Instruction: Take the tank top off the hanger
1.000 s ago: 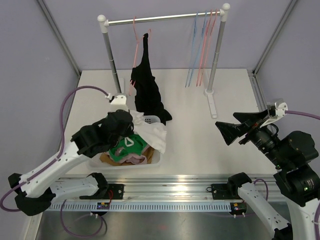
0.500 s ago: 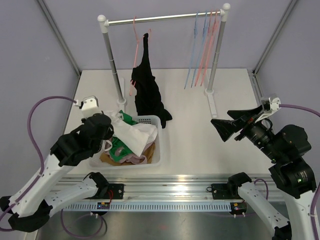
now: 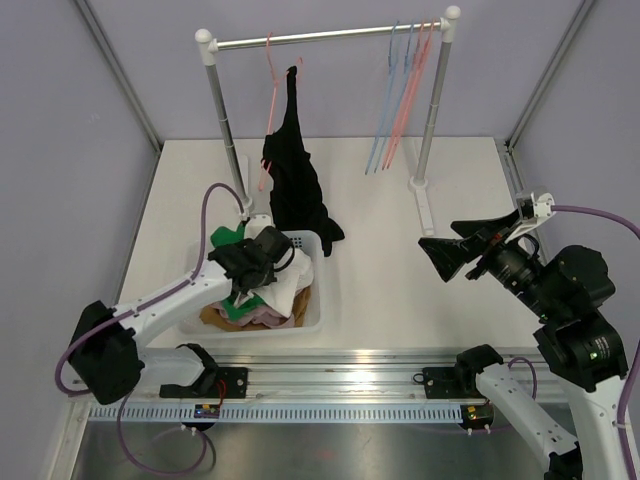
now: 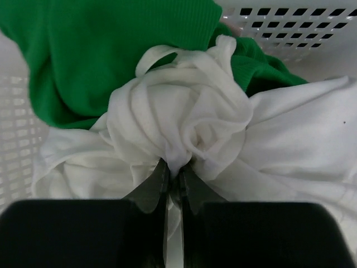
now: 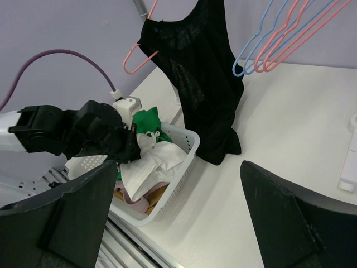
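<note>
Tank top (image 3: 293, 185) on rail (image 3: 340, 34); wrist view shows left gripper (image 4: 173, 168) pinching white cloth (image 4: 184, 111); right gripper (image 5: 178, 167) spread.

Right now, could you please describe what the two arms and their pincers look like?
The left arm and right arm have white links with black joints, each trailing a purple cable. The right pincer is broad, black and wedge-shaped; the left pincer looks dark grey and tapered, on a black body.

Bunched white cloth (image 4: 184, 111) hides the tips of the left hand (image 4: 174, 172), and the basket wall (image 4: 14, 128) is blurred.
</note>
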